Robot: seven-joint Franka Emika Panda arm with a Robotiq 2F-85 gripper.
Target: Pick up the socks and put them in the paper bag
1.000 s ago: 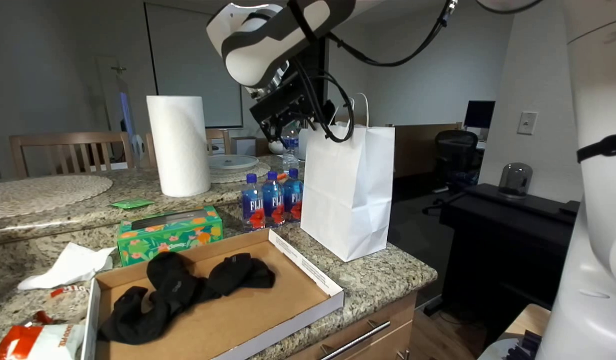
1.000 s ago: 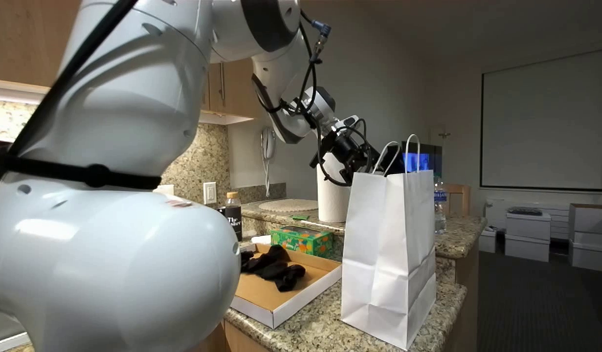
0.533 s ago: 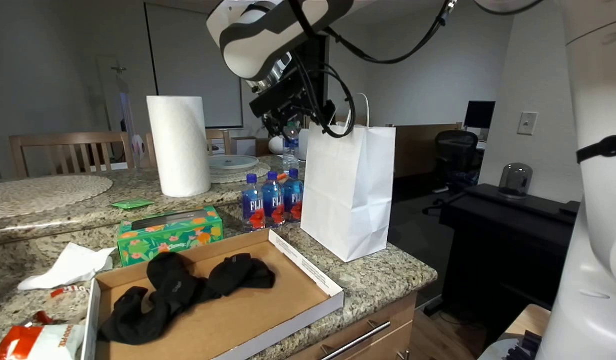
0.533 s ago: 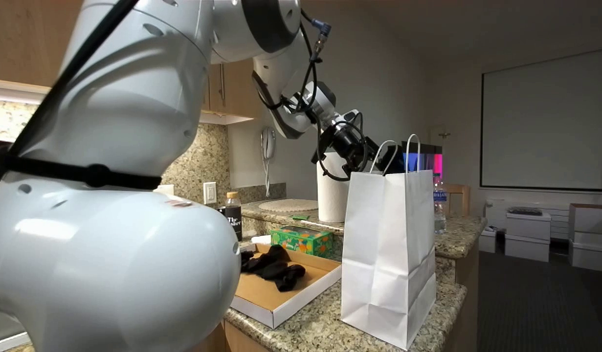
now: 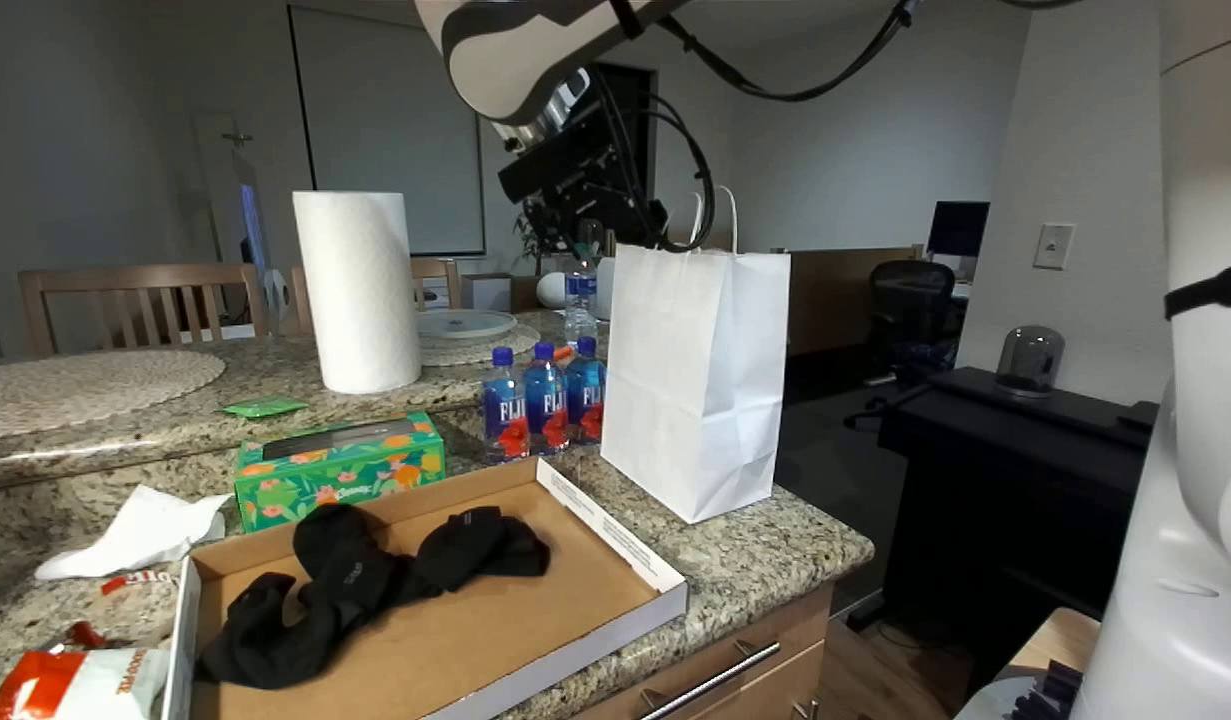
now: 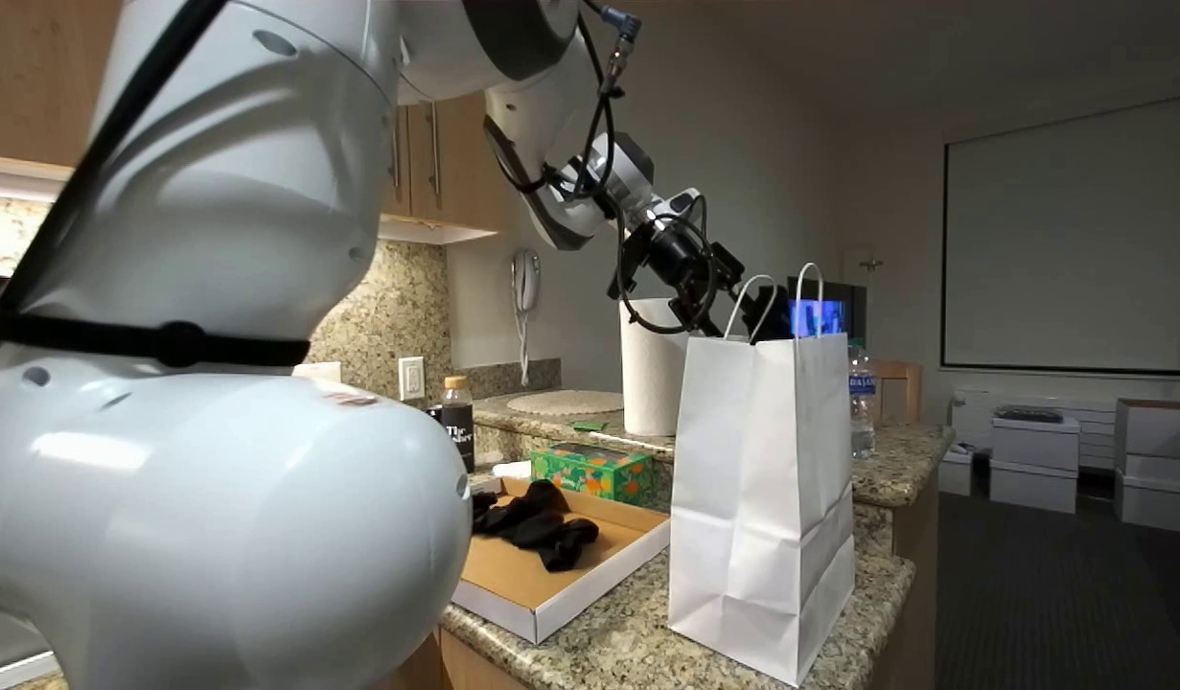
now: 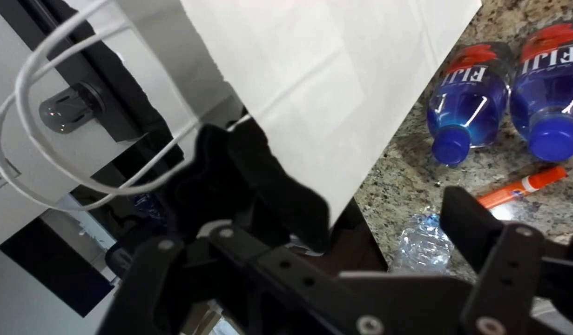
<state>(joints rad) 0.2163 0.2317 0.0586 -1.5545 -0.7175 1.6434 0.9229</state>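
On the speckled stone surface (image 5: 810,545), black socks (image 5: 350,585) lie crumpled together in a shallow cardboard tray (image 5: 520,625). Near the tray, a white paper bag (image 5: 695,390) stands upright, with three blue-capped water bottles (image 5: 547,405) just beside it. A flowered tissue box (image 5: 340,470) sits beside the tray, and a paper towel roll (image 5: 360,295) stands on the raised ledge (image 5: 275,360). At the end of the robot arm (image 6: 264,211), the jaws tilt downward near the bag's top, spread wide, with the fingers (image 7: 472,228) well apart in the wrist view. Next to one finger, by the bag's rim, shows a soft-edged dark lump (image 7: 212,163); I cannot tell whether it is a sock or touches the jaws.
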